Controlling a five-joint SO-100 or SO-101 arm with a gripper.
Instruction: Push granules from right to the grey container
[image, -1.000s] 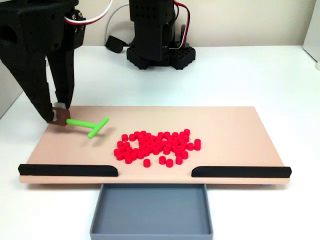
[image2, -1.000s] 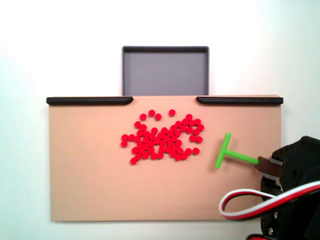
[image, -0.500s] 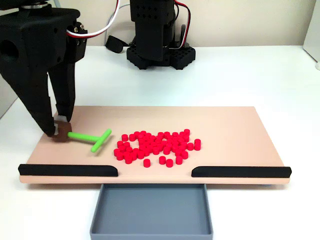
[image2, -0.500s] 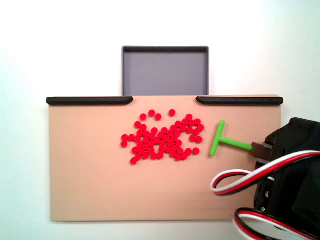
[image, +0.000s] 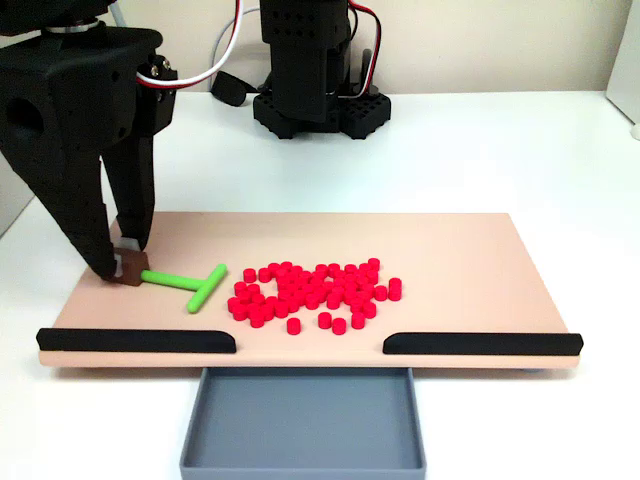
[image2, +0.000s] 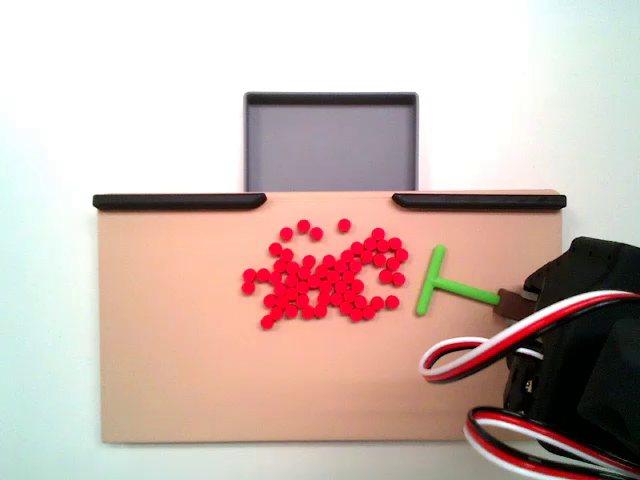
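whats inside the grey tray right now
Nothing visible: the shallow slate-grey rectangular tray looks empty in both fixed views. All the small red cylindrical pellets lie on the tan board. Its nearest edge is cut off in a fixed view.

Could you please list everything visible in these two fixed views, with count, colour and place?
granules: dozens, bright red, clustered mid-board.
T-shaped stick: one, green, beside the cluster, its crossbar towards the granules.
board: one, tan, on the table.
edge strips: two, black, along the board's container-side edge, gap between them.
grey container: one, slate-grey, empty, beyond that gap.
table: one, white.
arm base: one, black, behind the board.
gripper: one, black, fingers shut on the stick's brown end.
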